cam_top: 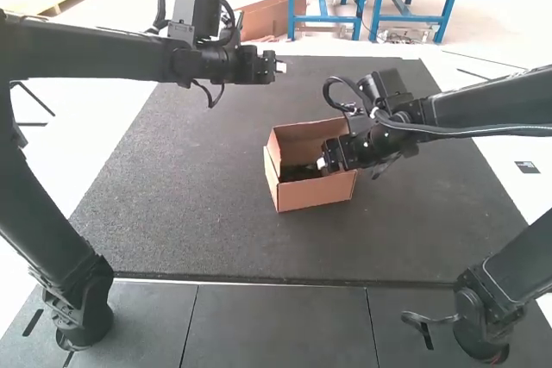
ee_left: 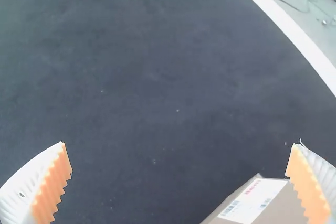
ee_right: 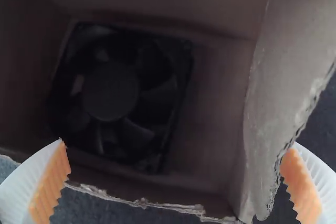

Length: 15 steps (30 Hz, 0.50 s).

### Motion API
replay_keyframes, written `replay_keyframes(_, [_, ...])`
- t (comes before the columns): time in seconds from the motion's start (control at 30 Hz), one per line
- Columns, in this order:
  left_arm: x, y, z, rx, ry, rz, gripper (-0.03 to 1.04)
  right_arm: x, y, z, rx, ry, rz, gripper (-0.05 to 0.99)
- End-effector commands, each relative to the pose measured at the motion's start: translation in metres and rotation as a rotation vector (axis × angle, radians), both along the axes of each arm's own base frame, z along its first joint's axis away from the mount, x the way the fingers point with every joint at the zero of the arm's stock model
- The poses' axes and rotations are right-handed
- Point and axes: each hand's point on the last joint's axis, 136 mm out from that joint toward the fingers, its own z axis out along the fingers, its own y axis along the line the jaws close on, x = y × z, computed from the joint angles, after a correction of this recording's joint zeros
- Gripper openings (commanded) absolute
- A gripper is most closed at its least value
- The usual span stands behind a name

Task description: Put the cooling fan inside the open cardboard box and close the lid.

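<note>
Presently: black cooling fan (ee_right: 118, 98) lying flat inside the open cardboard box (cam_top: 312, 190) at frame centre on the dark mat (cam_top: 172, 187); right gripper (cam_top: 330, 159) over the box's right rim, fingers spread, empty; left gripper (cam_top: 269, 66) upper centre, likewise spread, empty.

Robotics lab bench: 2 black arms (cam_top: 86, 51) over a dark matted table (cam_top: 172, 204).

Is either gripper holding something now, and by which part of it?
Nothing is held. The left gripper is open above the black mat; the right gripper is open at the cardboard box, with the cooling fan lying free inside.
</note>
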Motion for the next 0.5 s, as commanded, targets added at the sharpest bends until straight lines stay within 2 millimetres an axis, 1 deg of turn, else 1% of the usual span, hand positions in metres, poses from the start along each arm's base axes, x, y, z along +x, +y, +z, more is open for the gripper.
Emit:
replay_keyframes(0.0, [-0.003,-0.013,0.012,-0.005,-0.025,-0.024,0.97,0.002,-0.009,0.006,-0.025,-0.043,-0.007,0.92])
replay_keyframes(0.13, [-0.016,-0.032,0.004,0.012,-0.004,-0.074,0.97,0.0,-0.009,0.004,-0.032,-0.042,-0.002,0.92])
replay_keyframes(0.27, [-0.031,-0.048,-0.012,0.029,0.027,-0.119,0.97,0.004,-0.011,0.007,-0.038,-0.059,-0.011,0.92])
replay_keyframes(0.33, [-0.036,-0.053,-0.021,0.038,0.043,-0.135,0.97,0.007,-0.011,0.014,-0.031,-0.082,-0.014,0.92])
replay_keyframes(0.47, [-0.039,-0.058,-0.034,0.051,0.067,-0.146,0.97,0.018,-0.015,0.036,0.004,-0.137,-0.041,0.92])
